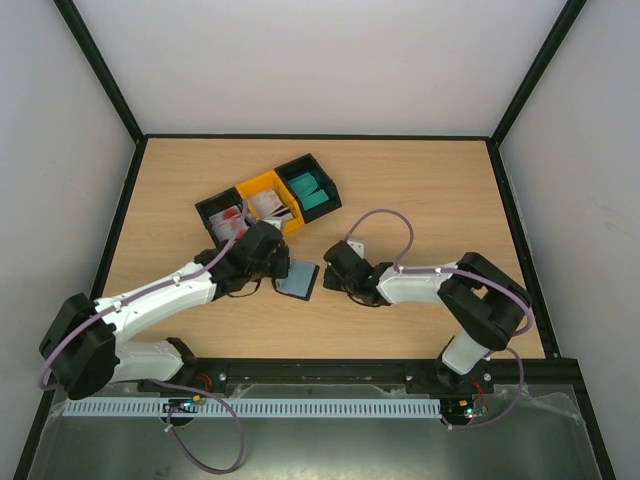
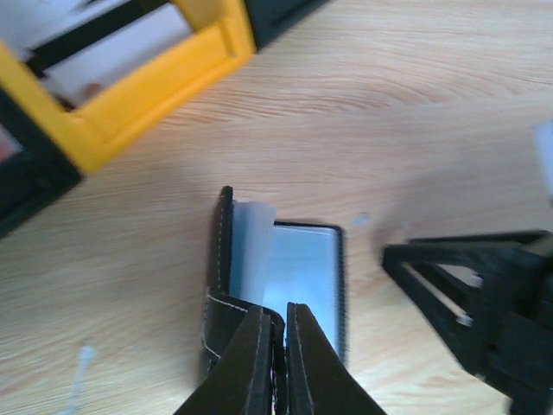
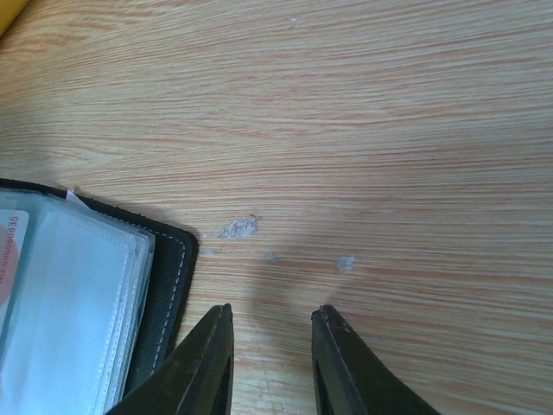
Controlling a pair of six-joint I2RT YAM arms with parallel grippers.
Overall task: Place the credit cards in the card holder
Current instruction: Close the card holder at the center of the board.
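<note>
The black card holder (image 1: pixel 297 281) lies open on the wood between the two arms, its clear sleeves (image 2: pixel 298 272) facing up. My left gripper (image 2: pixel 275 309) is shut on the holder's black stitched cover at its near edge. My right gripper (image 3: pixel 272 313) stands open just right of the holder (image 3: pixel 164 285), low over bare wood, with nothing between its fingers. A card with red print (image 3: pixel 7 251) shows inside a sleeve. Teal credit cards (image 1: pixel 312 192) sit in the right black bin, white ones (image 1: pixel 272 207) in the yellow bin, red-and-white ones (image 1: pixel 229 216) in the left black bin.
Three joined bins stand behind the holder: a black one (image 1: pixel 207 209), a yellow one (image 1: pixel 256 187) and another black one (image 1: pixel 298 164). The yellow bin's wall (image 2: pixel 147 99) is close to my left wrist. A black frame (image 1: pixel 120 215) borders the table.
</note>
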